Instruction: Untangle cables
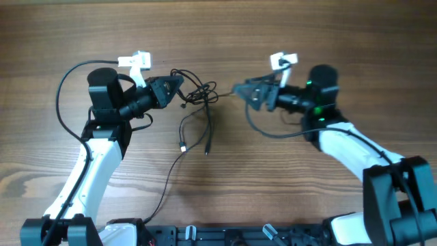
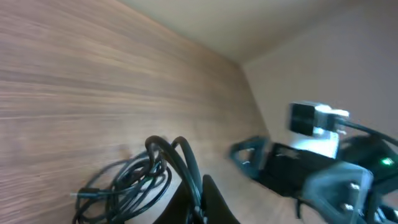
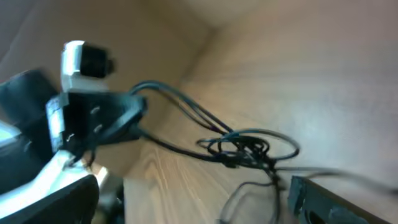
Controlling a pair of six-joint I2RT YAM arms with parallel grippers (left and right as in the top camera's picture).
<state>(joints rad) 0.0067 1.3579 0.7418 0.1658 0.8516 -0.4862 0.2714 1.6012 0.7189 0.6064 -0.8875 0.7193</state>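
Holding the cables (image 1: 198, 94) clamped in your left pincer (image 1: 171, 87), you are keeping them up in the air above the desk (image 1: 225, 178). Your right pincer (image 1: 239, 89) is standing open and empty at their 3 o'clock. Judgement: you should be pinching one cable only, then drawing it slowly toward 3 o'clock.

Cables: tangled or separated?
Tangled: the cables overlap in a looped clump in the overhead and right wrist views, two ends trailing loose.
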